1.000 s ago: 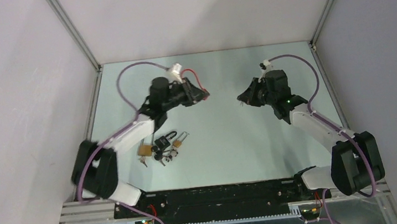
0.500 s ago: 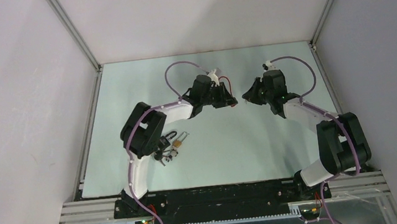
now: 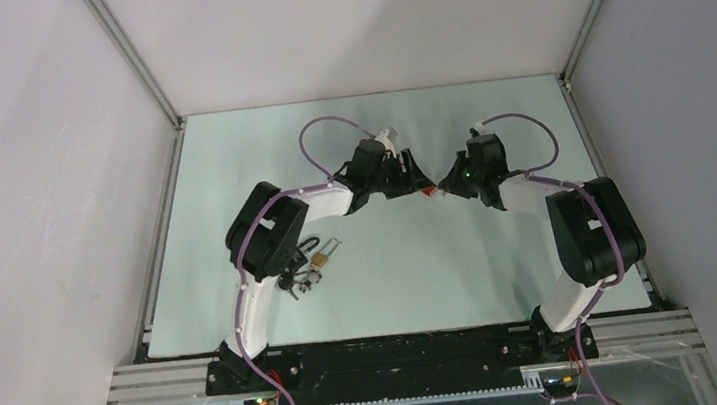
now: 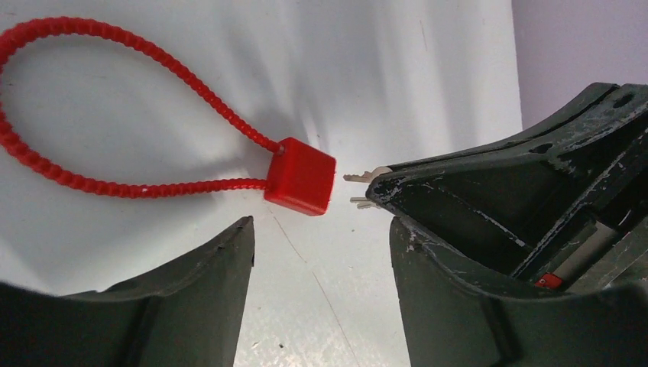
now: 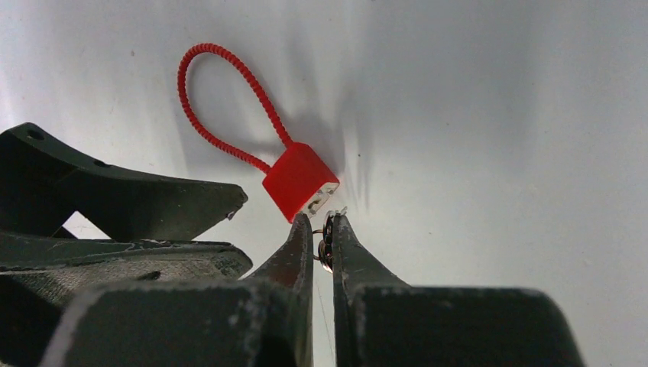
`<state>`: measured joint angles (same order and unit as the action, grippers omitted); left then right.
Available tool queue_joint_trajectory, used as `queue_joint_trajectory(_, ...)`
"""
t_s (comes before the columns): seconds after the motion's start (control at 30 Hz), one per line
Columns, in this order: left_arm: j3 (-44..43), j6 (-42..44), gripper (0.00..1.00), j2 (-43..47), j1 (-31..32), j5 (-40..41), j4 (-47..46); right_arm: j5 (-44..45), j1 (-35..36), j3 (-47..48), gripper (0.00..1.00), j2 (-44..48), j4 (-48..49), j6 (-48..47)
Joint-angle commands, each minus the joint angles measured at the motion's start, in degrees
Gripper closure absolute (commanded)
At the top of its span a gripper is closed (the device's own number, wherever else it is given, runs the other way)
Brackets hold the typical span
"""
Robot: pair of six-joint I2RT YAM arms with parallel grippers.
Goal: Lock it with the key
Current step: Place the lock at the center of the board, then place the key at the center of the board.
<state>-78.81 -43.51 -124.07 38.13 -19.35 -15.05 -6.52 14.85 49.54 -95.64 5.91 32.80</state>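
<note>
The red cable padlock (image 4: 300, 176) lies flat on the pale table (image 3: 423, 276), its cube body between the tips of the two arms. The left gripper (image 4: 319, 229) has its fingers apart just short of the cube, holding nothing. The right gripper (image 5: 321, 223) is pinched tight on a small key (image 4: 359, 178), its tip just at the cube's face. A cluster of padlocks and keys sits well off to the left.

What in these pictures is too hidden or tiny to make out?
The key: right wrist view, nearly all hidden between the fingers of the right gripper.
The red lock: top view, too small for detail.
The padlocks: top view, tiny, partly under the left arm.
</note>
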Motion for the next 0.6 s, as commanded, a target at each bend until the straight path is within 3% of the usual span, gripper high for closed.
queue_joint_trajectory(0.0,0.21,0.0,0.3,1.75,-0.15,3.54,1.61,1.42,-0.19,2.54,1.0,-1.46,2.04,1.06)
queue_joint_trajectory(0.13,1.77,0.99,0.28,4.41,-1.01,7.21,3.9,1.87,-0.2,3.48,0.99,-2.46,0.79,0.93)
queue_joint_trajectory(0.2,3.04,2.07,0.28,6.71,-1.37,8.74,4.83,2.21,-0.18,4.24,0.92,-2.83,-0.3,0.75)
queue_joint_trajectory(0.27,4.44,3.97,0.27,9.6,-1.56,10.77,6.3,3.03,-0.27,5.19,0.79,-2.81,-2.68,0.95)
queue_joint_trajectory(0.33,5.97,5.88,0.25,13.08,-1.69,12.8,8.04,4.54,-0.26,5.68,0.57,-1.88,-4.24,1.22)
queue_joint_trajectory(0.4,7.19,8.28,0.21,17.03,-1.74,15.11,10.14,6.23,-0.2,5.72,0.45,-0.23,-5.41,1.19)
queue_joint_trajectory(0.57,12.17,13.2,0.01,27.12,-2.37,18.84,14.58,11.67,0.31,5.68,0.31,4.8,-9.24,-0.86)
